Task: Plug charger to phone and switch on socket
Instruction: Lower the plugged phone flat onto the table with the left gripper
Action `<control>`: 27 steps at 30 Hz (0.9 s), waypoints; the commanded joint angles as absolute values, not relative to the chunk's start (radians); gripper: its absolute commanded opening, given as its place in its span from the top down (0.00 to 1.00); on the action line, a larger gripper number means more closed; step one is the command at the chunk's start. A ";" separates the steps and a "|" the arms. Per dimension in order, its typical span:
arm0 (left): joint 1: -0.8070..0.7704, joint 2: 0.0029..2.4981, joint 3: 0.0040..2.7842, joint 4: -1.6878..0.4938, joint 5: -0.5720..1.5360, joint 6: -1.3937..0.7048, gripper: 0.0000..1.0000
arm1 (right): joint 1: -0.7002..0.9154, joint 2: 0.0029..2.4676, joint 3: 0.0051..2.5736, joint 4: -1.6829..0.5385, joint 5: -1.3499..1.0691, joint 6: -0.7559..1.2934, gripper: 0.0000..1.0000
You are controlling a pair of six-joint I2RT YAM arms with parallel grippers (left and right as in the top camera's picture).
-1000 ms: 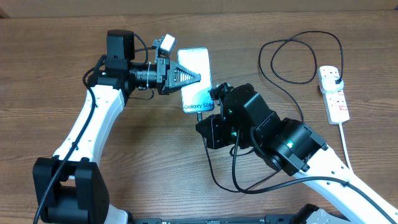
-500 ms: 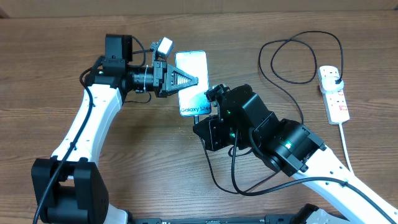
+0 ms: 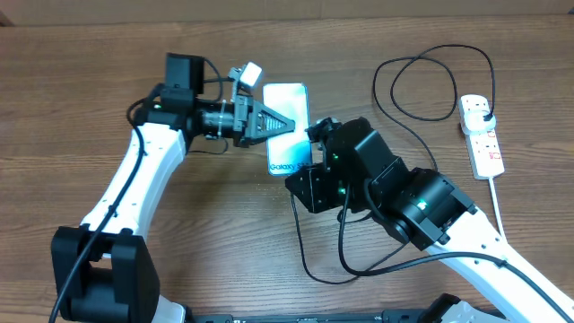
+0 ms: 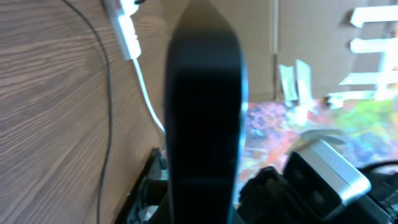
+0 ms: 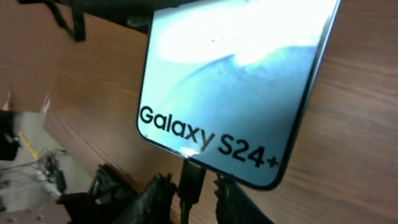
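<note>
The phone [image 3: 291, 108] has a light blue screen and is lifted off the table. My left gripper [image 3: 276, 123] is shut on its left edge; the left wrist view shows the phone edge-on as a dark blurred bar [image 4: 202, 112]. The right wrist view shows the phone [image 5: 230, 93] with "Galaxy S24+" text. The charger's connector [image 5: 191, 177] sits at the phone's bottom edge. My right gripper [image 5: 196, 190] has a finger on each side of the connector, with a gap at the right finger. The black charger cable [image 3: 309, 256] loops round to the white socket [image 3: 482, 144], where its plug [image 3: 484, 112] sits.
The socket's thick white cord [image 3: 499, 211] runs toward the table's front right. The black cable makes a big loop [image 3: 430, 85] at the back right. The right arm's wrist [image 3: 359, 170] covers the table just below the phone. The socket also shows in the left wrist view [image 4: 124, 28].
My left gripper has carried the phone a little toward the front. The right arm has barely moved, staying at the phone's bottom edge.
</note>
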State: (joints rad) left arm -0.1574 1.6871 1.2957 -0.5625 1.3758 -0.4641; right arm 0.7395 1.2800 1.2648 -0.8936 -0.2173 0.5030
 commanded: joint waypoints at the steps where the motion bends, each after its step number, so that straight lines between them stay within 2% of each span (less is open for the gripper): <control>1: -0.163 1.677 1.291 -0.565 1.290 -0.499 0.96 | 0.734 1.270 1.298 -0.931 -0.184 0.500 0.64; 5: -0.186 1.678 1.291 -0.565 1.132 -0.540 0.96 | 0.728 1.246 1.298 -0.993 -0.168 0.496 0.60; 13: -0.358 1.678 1.291 -0.565 0.749 -0.562 0.96 | 0.728 1.139 1.298 -1.082 -0.031 0.496 0.42; 17: -0.397 1.688 1.291 -0.599 0.638 -0.524 0.96 | 0.728 1.070 1.298 -1.141 0.037 0.496 0.35; 23: -0.296 1.777 1.291 -0.735 0.570 -0.339 0.96 | 0.728 0.965 1.298 -1.190 0.121 0.497 0.30; 27: -0.202 1.867 1.291 -0.773 0.645 -0.236 0.96 | 0.728 0.938 1.298 -1.181 0.143 0.497 0.27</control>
State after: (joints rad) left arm -0.2745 1.7992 1.2945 -0.7609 0.6044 -0.3862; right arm 0.7326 0.9585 1.2713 -1.1919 0.0906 0.4969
